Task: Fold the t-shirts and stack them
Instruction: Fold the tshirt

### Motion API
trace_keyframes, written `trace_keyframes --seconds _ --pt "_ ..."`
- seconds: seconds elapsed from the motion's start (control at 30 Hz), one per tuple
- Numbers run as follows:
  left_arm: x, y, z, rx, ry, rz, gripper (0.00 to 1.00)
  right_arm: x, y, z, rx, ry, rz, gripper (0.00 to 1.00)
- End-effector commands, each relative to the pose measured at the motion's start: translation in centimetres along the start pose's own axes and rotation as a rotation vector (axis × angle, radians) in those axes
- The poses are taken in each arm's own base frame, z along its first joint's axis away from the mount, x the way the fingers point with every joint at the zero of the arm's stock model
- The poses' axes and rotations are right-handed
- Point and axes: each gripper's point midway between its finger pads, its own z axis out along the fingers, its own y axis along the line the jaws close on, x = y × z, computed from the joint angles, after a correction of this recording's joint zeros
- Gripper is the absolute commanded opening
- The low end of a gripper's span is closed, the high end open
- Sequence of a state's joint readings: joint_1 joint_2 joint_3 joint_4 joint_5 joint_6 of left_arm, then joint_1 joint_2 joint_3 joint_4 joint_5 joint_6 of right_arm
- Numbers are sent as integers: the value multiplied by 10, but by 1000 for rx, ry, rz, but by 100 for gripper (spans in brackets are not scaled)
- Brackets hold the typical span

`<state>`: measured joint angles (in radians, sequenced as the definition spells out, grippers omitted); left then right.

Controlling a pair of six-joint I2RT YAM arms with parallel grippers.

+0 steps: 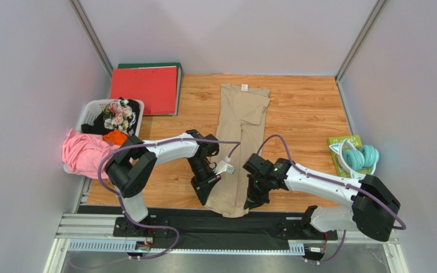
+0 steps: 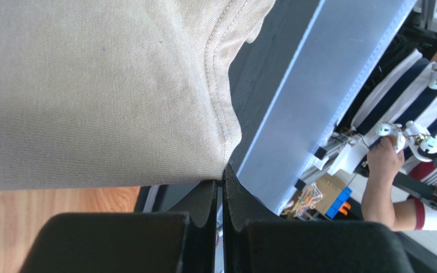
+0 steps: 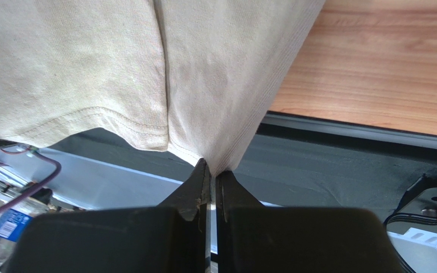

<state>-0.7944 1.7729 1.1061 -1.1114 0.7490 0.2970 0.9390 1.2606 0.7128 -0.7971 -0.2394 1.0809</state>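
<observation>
A tan-beige t-shirt [image 1: 239, 136] lies folded into a long narrow strip down the middle of the wooden table, its white label at the far end. Its near end hangs over the table's front edge. My left gripper [image 1: 205, 193] is shut on the near left corner of the t-shirt's hem [image 2: 89, 96]. My right gripper [image 1: 253, 199] is shut on the near right corner of the t-shirt [image 3: 146, 74]. Both pinch the cloth at the fingertips, slightly lifted.
A white basket [image 1: 92, 111] with floral, black and orange clothes and a pink garment [image 1: 84, 152] stands at the left. Red binder [image 1: 145, 89] lies at the back left. Teal headphones [image 1: 360, 156] on a green book sit at the right. A black strip borders the table's near edge.
</observation>
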Motion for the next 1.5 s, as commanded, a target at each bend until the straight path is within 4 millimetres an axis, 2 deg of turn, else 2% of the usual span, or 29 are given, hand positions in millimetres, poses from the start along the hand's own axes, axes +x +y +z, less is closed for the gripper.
trace_keyframes --seconds 0.0,0.13,0.23,0.33,0.47,0.57,0.73,0.83,0.87,0.93,0.97,1.07,1.27,1.3,1.47 --pt "5 -25 -10 55 0 81 0 12 7 -4 -14 9 4 0" --pt "2 -40 -24 30 -40 128 4 23 7 -5 -11 21 -3 0" --pt "1 -48 -27 40 -47 140 5 27 8 -11 -22 21 2 0" --pt "1 -54 -25 46 -26 136 5 18 13 -25 -28 -36 -9 0" --pt "-3 -46 -24 14 -23 125 4 -4 27 -43 -55 -105 -24 0" --pt "-8 -43 -25 4 -22 120 3 -19 30 -46 -57 -129 -20 0" --pt "-23 -28 -33 -18 -61 78 2 -49 37 -58 -85 -184 -1 0" --pt "-46 -13 -53 -36 -140 35 2 -63 38 -63 -95 -204 4 0" --pt "-59 -7 -70 -53 -195 22 2 -66 39 -64 -97 -209 4 0" --pt "-71 4 -81 -63 -224 -7 2 -75 39 -64 -96 -221 8 0" --pt "-83 9 -95 -75 -266 -8 2 -78 39 -65 -100 -220 10 0" --pt "-97 24 -109 -98 -284 -33 2 -95 41 -71 -116 -253 15 0" --pt "-119 44 -121 -137 -305 -62 2 -130 41 -79 -115 -302 19 0" --pt "-120 49 -119 -138 -296 -71 2 -141 41 -82 -123 -320 31 0" --pt "-132 59 -123 -167 -310 -81 2 -166 46 -79 -141 -326 28 0"
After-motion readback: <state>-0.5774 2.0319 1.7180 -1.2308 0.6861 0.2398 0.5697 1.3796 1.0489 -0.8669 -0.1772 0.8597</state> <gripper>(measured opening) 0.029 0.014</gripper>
